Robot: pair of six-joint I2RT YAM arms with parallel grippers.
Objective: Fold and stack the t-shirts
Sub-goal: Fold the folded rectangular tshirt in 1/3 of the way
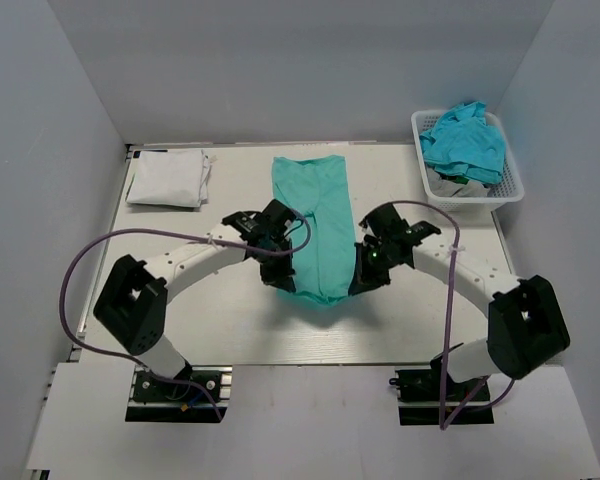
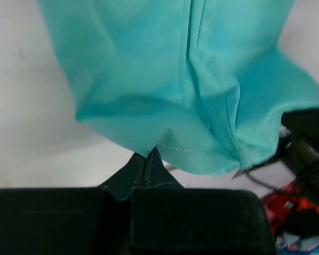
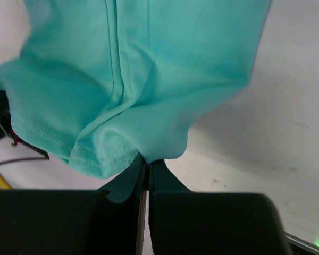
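Pinching the folded teal cloth t-shirt (image 1: 320,215) by its near hem, we hold it. Left gripper (image 1: 283,280) and right gripper (image 1: 361,283) are closed tight.

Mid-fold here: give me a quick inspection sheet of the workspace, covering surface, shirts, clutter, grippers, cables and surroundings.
Surface: white table, matte.
Job's things: teal t-shirt folded into a long strip at centre; white t-shirt folded, far left; more teal shirts heaped in the white basket, far right.
Clutter: nothing seen.
Grippers: left gripper and right gripper both shut on the strip's near hem, one at each corner.
Cables: purple cable loops off the left arm, another off the right.
Surroundings: plain grey walls on three sides.
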